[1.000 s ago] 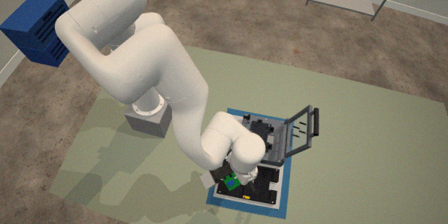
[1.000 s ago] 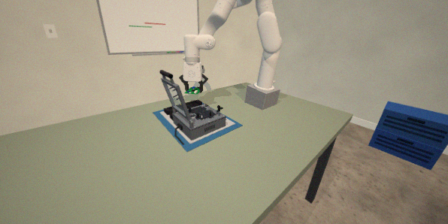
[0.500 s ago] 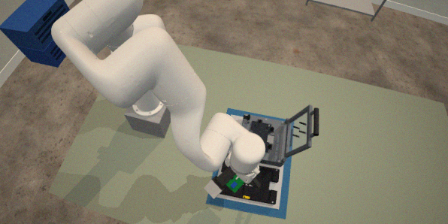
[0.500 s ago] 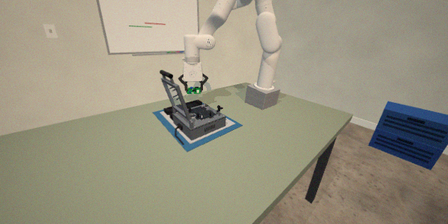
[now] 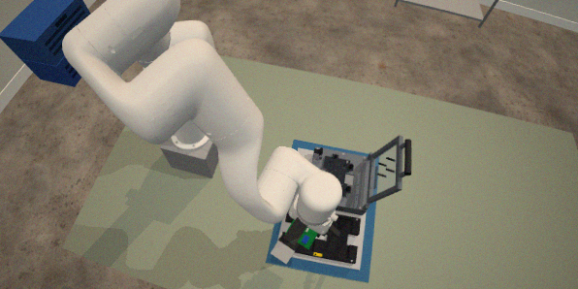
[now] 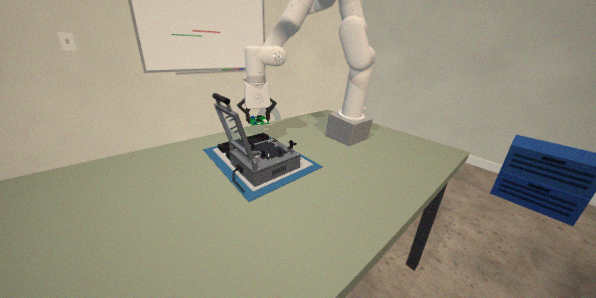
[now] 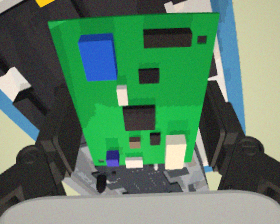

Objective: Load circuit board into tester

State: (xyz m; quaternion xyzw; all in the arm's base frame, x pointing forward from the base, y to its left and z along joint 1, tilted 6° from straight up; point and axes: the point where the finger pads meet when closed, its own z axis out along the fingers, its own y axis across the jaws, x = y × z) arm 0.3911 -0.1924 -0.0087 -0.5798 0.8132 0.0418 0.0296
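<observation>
The circuit board [image 5: 312, 236] [image 6: 259, 121] [image 7: 103, 97] is held face up between the two fingers of my gripper [image 6: 259, 118] [image 7: 139, 101], shut on its long edges, above the tray. Its white connector [image 7: 175, 152] is at the bottom end in the wrist view, where part of the tester shows beyond. The black tray [image 5: 331, 250] is partly hidden under the arm and board. The tester [image 5: 358, 183] [image 6: 280, 171] stands beside it, its lid [image 5: 385, 196] [image 6: 244, 134] upright with the black handle [image 5: 407, 157] [image 6: 221, 98]. The latch hook [image 5: 318, 151] [image 6: 292, 144] stands opposite the hinge. Pins are too small to tell.
Tray and tester stand on a blue-edged mat [image 5: 359, 273] [image 6: 252, 195]. The raised lid rises on the side away from the robot base [image 5: 190, 158] [image 6: 348, 128]. A cable [image 6: 235, 179] lies at the tester's hinge side.
</observation>
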